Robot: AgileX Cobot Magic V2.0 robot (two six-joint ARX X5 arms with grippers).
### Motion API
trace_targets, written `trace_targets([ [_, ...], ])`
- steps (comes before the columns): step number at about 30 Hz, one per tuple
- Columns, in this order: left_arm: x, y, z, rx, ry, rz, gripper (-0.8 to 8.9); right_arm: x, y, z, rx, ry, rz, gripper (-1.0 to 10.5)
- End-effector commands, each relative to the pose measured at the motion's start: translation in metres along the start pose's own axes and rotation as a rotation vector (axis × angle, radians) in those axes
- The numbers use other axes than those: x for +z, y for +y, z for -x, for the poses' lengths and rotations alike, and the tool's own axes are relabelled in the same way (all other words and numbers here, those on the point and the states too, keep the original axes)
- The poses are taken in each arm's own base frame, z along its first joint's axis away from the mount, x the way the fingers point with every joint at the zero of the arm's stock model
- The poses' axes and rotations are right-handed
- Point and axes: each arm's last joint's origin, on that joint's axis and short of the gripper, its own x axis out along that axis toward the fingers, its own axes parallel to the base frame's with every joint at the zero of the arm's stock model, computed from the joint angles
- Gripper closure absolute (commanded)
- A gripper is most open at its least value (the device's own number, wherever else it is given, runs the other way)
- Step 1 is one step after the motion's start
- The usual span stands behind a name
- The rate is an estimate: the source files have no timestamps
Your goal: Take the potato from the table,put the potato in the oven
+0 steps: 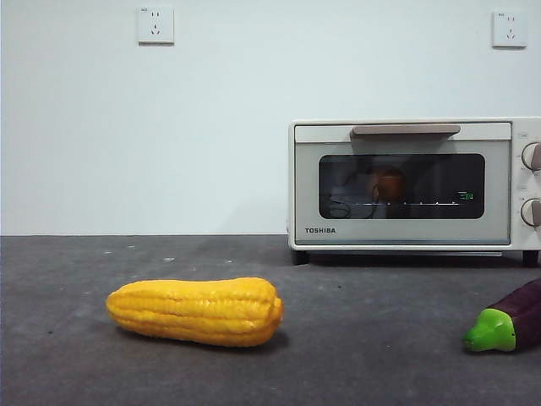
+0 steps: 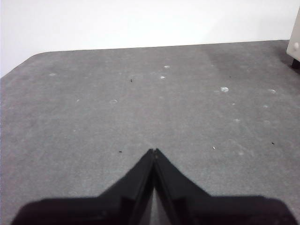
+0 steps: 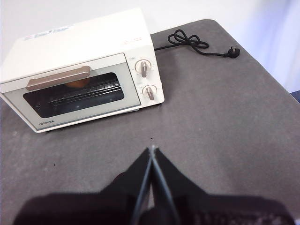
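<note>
Judging from these views, task looks essentially done: the potato (image 1: 390, 182) sits inside the oven (image 1: 406, 233), on the wire rack, seen as an orange-brown round shape behind the dark glass window. Right wrist view shows same thing, potato (image 3: 78, 83) behind the glass just under the bar handle (image 3: 58, 78). Oven door appears closed in both views. Oven stands toward the far right part of the table (image 1: 355, 338), its unplugged power cord (image 3: 197, 44) lying on the surface beside it, near a far corner.

Left gripper (image 2: 154, 151) jaws pressed together, tips touching, holding nothing, over bare table. Right gripper (image 3: 152, 149) jaws likewise pinched tight, empty, hanging in front of the oven and well apart from it. Neither arm shows in the front view, so both seem retracted.

Corn cob (image 1: 196, 311) lies on the surface left of centre, untouched. Eggplant (image 1: 507, 326) at the right edge, partly cut off.

Nothing visibly left; no potato on the table.
</note>
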Motion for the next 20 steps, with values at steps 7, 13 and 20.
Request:
trace_targets([
  [7, -0.003, -0.001, -0.001, -0.008, 0.003, 0.007, 8.17, -0.002, -0.002, 0.002, -0.084, -0.004, 0.122, 9.5],
  [13, -0.003, -0.001, -0.001, -0.008, 0.003, 0.007, 8.17, -0.014, 0.009, -0.016, -0.22, -0.024, 0.232, 9.5],
  [20, -0.002, -0.001, -0.001, -0.008, 0.003, 0.007, 8.17, -0.05, 0.031, -0.076, 0.079, -0.2, 0.191, 9.5],
])
